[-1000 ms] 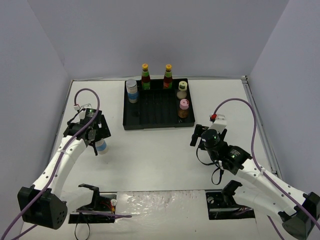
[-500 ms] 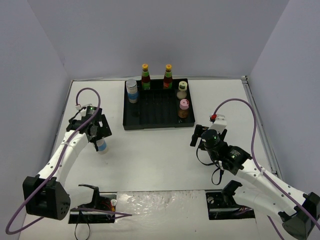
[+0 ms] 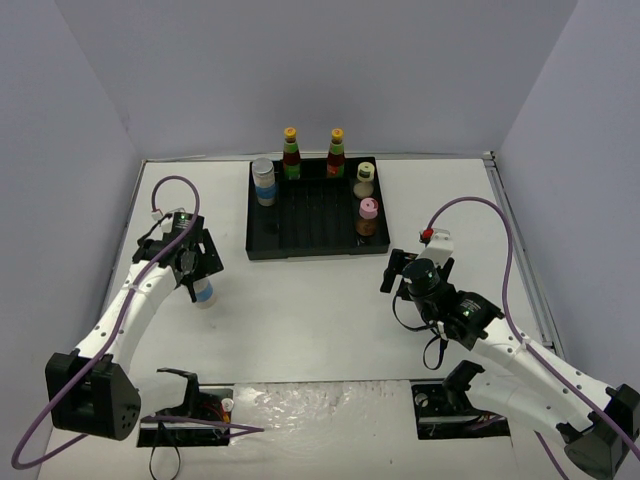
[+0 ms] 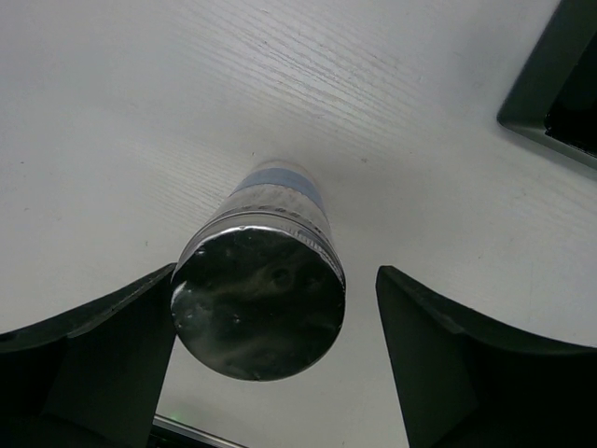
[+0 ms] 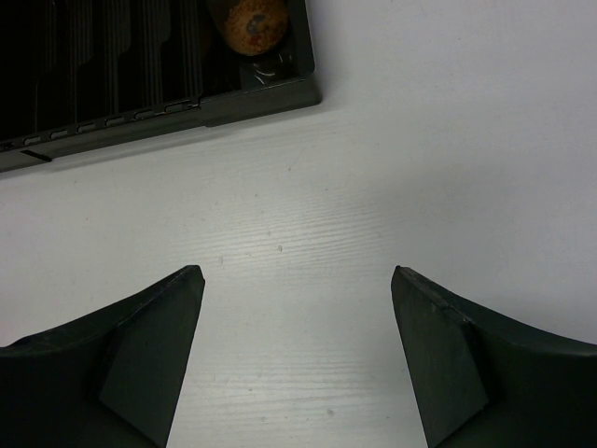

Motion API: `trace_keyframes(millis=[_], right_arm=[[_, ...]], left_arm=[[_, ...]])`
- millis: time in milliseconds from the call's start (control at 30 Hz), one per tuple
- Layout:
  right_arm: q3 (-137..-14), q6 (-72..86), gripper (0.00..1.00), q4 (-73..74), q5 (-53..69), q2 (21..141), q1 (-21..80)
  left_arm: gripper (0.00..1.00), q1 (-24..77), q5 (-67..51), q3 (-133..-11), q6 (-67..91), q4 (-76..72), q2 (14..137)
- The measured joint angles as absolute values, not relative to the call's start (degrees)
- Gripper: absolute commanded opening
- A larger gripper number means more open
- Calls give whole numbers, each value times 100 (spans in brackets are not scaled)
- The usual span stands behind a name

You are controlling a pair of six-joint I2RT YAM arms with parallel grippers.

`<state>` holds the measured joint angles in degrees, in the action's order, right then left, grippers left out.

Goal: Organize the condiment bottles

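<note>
A clear silver-capped, blue-labelled jar (image 3: 204, 292) stands on the white table, left of the tray. My left gripper (image 3: 194, 277) is over it and open. In the left wrist view the jar's cap (image 4: 258, 303) sits between the fingers, against the left finger (image 4: 103, 345) and apart from the right one. Five bottles stand in the black ridged tray (image 3: 300, 252): two slim yellow-orange-capped ones (image 3: 291, 152) (image 3: 336, 152), a second silver-capped jar (image 3: 264, 181), a cream yellow-capped one (image 3: 365, 179) and a pink-capped one (image 3: 368, 216). My right gripper (image 3: 396, 272) is open and empty over bare table.
The tray's near right corner (image 5: 261, 93) shows at the top of the right wrist view, and another corner (image 4: 550, 103) at the top right of the left wrist view. Grey walls enclose the table. Both arm bases sit at the near edge.
The left arm shifted its pose a little around the jar between one second and half a second ago, then held still. The jar and the right arm have not moved.
</note>
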<state>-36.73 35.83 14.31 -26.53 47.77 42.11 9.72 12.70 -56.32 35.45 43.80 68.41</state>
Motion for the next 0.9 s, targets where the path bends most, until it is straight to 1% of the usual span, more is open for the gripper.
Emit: trace_keyframes(millis=[100, 133, 200, 267, 300, 367, 433, 467, 500, 733, 800, 900], right_arm=[[-3673, 3583, 79, 1431, -2653, 4777, 4211], [-3673, 3583, 79, 1431, -2654, 4777, 4211], [-3673, 3583, 79, 1431, -2652, 4777, 4211], [-3673, 3581, 79, 1428, -2652, 4777, 4211], [-3673, 3581, 78, 1428, -2652, 4777, 4211], [-3671, 3581, 79, 1425, -2652, 4777, 4211], [-3671, 3581, 79, 1421, -2652, 4777, 4211], [-3671, 3581, 79, 1414, -2652, 4777, 4211], [-3671, 3580, 79, 1408, -2652, 4777, 4211], [-3671, 3579, 79, 1393, -2652, 4777, 4211], [-3671, 3579, 79, 1393, -2652, 4777, 4211], [-3671, 3579, 79, 1393, -2652, 4779, 4211]], left_arm=[[72, 972, 1251, -5555, 3592, 4350, 6800], [67, 972, 1240, -5522, 3609, 4352, 6784], [62, 972, 1229, -5468, 3627, 4347, 6772], [55, 972, 1226, -5425, 3649, 4346, 6770], [47, 972, 1229, -5407, 3660, 4344, 6770], [35, 967, 1228, -5391, 3670, 4326, 6770], [19, 967, 1227, -5391, 3673, 4322, 6768], [8, 967, 1227, -5391, 3675, 4322, 6766], [0, 967, 1226, -5391, 3674, 4322, 6764], [0, 967, 1142, -5500, 3661, 4467, 6768], [0, 967, 1061, -5757, 3637, 4686, 6780], [0, 977, 983, -6557, 3557, 4979, 6807]])
